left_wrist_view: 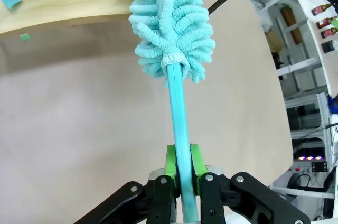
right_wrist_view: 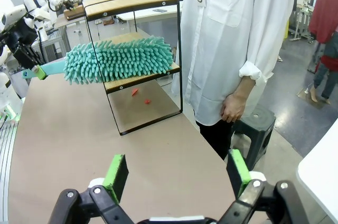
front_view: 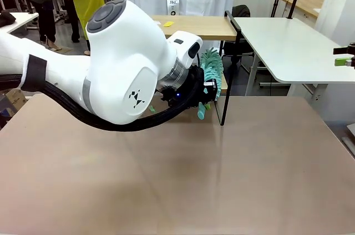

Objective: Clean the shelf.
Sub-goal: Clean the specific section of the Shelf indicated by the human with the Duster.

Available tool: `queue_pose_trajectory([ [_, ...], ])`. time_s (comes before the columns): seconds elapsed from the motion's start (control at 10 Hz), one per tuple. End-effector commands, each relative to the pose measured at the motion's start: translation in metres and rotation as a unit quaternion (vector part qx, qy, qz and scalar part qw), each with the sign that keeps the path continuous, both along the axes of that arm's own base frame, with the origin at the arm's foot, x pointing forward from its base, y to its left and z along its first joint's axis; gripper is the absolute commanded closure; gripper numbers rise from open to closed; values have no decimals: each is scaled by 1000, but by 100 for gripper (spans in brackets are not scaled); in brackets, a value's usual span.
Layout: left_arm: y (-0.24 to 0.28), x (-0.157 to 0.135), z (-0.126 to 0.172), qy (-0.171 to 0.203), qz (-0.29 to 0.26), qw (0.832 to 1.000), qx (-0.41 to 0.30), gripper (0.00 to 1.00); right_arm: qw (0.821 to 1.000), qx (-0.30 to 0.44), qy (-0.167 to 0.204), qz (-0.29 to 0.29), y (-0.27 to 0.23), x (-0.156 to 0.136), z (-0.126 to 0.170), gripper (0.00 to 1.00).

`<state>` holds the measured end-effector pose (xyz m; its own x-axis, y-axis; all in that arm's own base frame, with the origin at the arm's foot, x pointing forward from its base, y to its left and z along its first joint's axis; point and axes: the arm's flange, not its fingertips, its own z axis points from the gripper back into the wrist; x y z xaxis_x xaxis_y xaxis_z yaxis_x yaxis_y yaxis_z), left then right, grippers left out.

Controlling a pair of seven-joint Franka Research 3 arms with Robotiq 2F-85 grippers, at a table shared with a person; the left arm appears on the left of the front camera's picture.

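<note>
Left gripper [left_wrist_view: 182, 161] clamps the duster [left_wrist_view: 171, 18] by its stiff handle; right gripper [right_wrist_view: 178, 174] is spread, empty. The light shelf [right_wrist_view: 132, 3] may slide.

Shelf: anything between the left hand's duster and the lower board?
Nothing visible. The left hand is shut on the handle of the duster, whose head lies along the lower board of the shelf, apparently touching it.

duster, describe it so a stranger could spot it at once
On the tan tabletop stands a small black-framed shelf with two wooden boards. Along its lower board lies the duster: a shaggy teal head on a teal handle, clamped in the left gripper. Nothing else there is shaggy.
</note>
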<state>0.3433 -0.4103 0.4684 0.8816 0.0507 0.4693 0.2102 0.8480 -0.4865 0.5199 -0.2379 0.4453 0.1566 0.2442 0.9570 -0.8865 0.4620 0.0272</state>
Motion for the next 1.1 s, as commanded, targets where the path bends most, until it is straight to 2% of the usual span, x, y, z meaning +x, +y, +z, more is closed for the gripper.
queue_pose_trajectory([
  [0.0, 11, 2, 1, -1, 8, 999, 35, 87, 1000, -3, -2, -3, 1, 1, 2, 0],
  [0.6, 75, 12, 9, 20, 66, 989, 133, 87, 1000, -3, -2, -3, 1, 1, 2, 0],
  [0.9, 112, 9, 12, 11, 110, 969, 219, 87, 1000, -3, -2, -3, 1, 1, 2, 0],
  [1.0, 126, 5, 16, 2, 133, 957, 258, 87, 1000, -3, -2, -3, 1, 1, 2, 0],
])
